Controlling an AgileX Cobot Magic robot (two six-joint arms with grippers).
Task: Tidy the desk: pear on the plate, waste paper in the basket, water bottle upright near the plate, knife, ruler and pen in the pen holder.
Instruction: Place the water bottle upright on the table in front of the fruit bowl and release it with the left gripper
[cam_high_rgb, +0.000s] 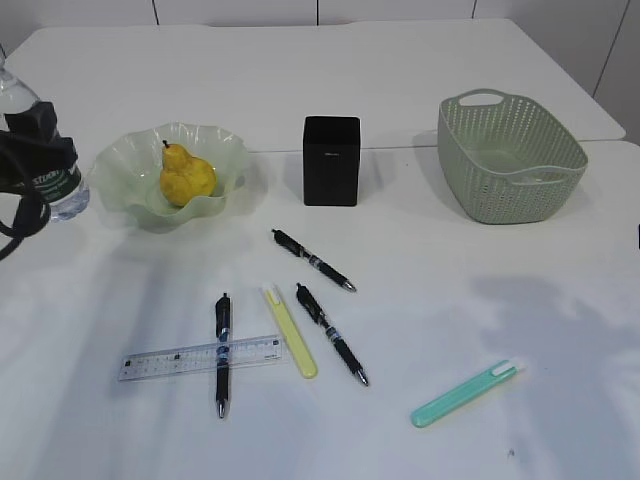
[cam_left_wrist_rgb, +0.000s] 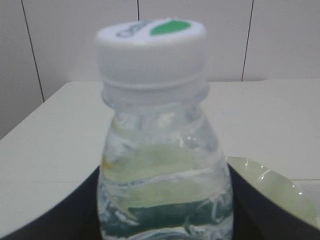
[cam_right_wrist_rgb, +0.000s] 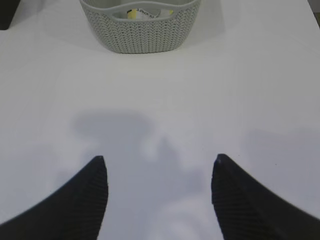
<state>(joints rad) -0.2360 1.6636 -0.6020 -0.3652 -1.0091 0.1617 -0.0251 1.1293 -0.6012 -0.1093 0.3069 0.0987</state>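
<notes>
The water bottle (cam_high_rgb: 18, 98) is held upright above the desk at the far left, just left of the plate (cam_high_rgb: 120, 160). My left gripper (cam_high_rgb: 35, 150) is shut on it. In the left wrist view the bottle (cam_left_wrist_rgb: 160, 150) fills the space between the dark fingers (cam_left_wrist_rgb: 60, 220), with the plate's rim (cam_left_wrist_rgb: 280, 190) behind. The yellow pear (cam_high_rgb: 187, 178) lies on the plate. The black pen holder (cam_high_rgb: 331, 160) stands mid-desk. The ruler (cam_high_rgb: 200, 357), three pens (cam_high_rgb: 313, 260) (cam_high_rgb: 331, 333) (cam_high_rgb: 222, 353) and a teal knife (cam_high_rgb: 467, 393) lie flat. My right gripper (cam_right_wrist_rgb: 159, 165) hangs open over bare desk. The waste paper (cam_right_wrist_rgb: 137, 12) shows inside the basket (cam_right_wrist_rgb: 140, 32).
A pale yellow pen-shaped stick (cam_high_rgb: 289, 330) lies between two pens. One pen lies across the ruler. The basket (cam_high_rgb: 510, 155) sits at the back right. A seam between two tabletops runs behind the pen holder.
</notes>
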